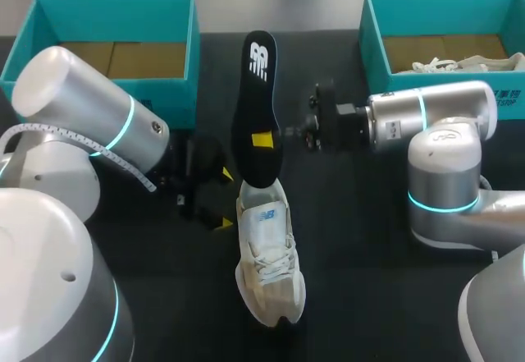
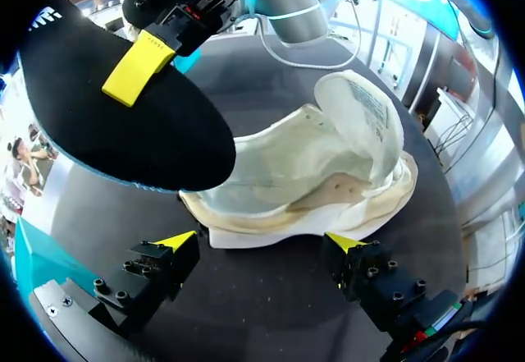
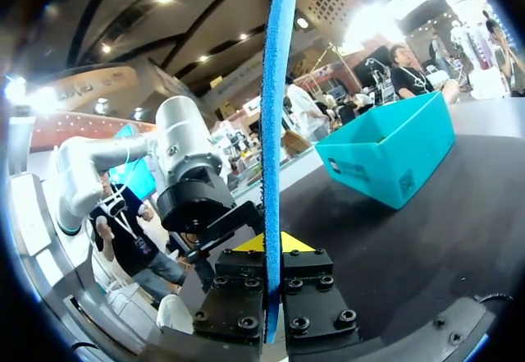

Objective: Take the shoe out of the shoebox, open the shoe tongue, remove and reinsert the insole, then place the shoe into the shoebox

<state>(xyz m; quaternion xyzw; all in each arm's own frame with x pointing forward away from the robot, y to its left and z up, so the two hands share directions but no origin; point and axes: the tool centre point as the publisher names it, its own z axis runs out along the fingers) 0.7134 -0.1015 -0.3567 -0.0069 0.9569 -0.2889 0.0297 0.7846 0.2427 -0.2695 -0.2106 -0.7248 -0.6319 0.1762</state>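
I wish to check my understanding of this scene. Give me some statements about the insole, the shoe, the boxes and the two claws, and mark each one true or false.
1. The right claw is shut on the insole. True.
2. The shoe lies inside the left shoebox. False: it stands on the table, outside both boxes.
3. The left claw is open and holds nothing. True.
4. The right shoebox has nothing in it. False: a second shoe, pale in colour, lies inside.
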